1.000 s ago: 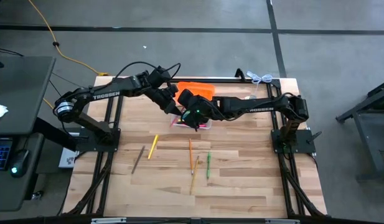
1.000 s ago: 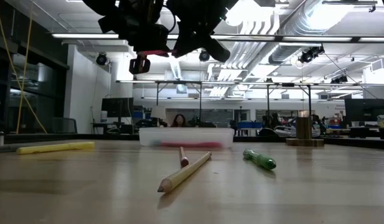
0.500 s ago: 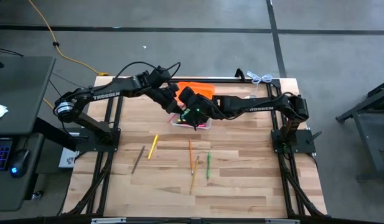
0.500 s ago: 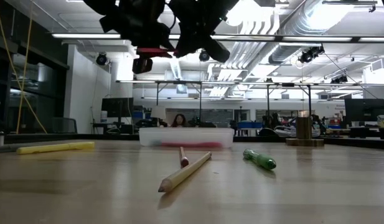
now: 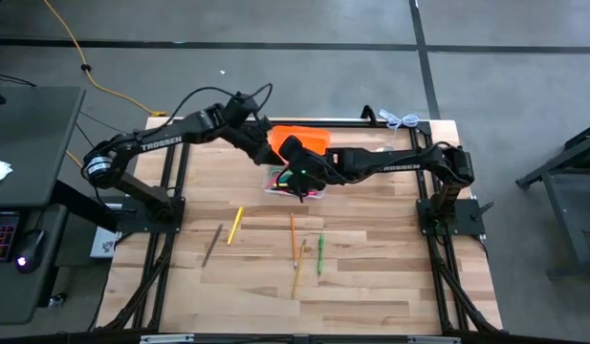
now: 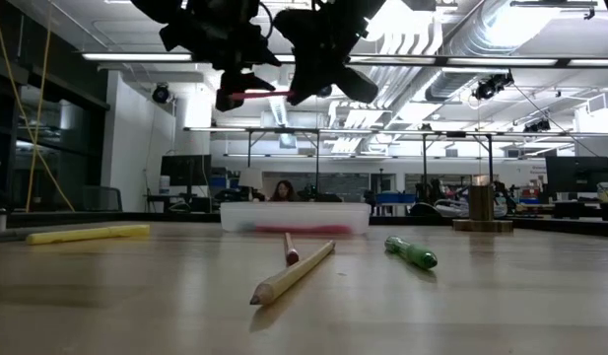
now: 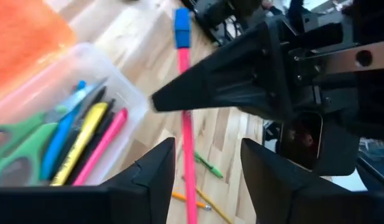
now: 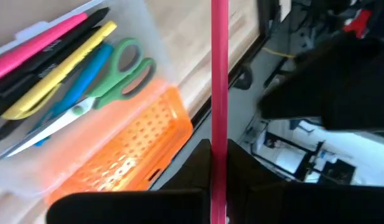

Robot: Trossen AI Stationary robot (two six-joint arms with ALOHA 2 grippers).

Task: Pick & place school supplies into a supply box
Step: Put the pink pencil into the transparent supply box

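Above the supply box (image 5: 293, 184), pink pencil (image 8: 219, 74) in right hand (image 5: 296, 172)

"TROSSEN" stands in white on the left arm (image 5: 163, 143) (likewise on the right arm (image 5: 402, 163)).

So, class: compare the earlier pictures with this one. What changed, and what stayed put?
The left hand opened, let go of the thin pink pencil with a blue end and drew back. The right hand is shut on it above the clear plastic box with an orange lid. The pencils on the wooden table stayed put.
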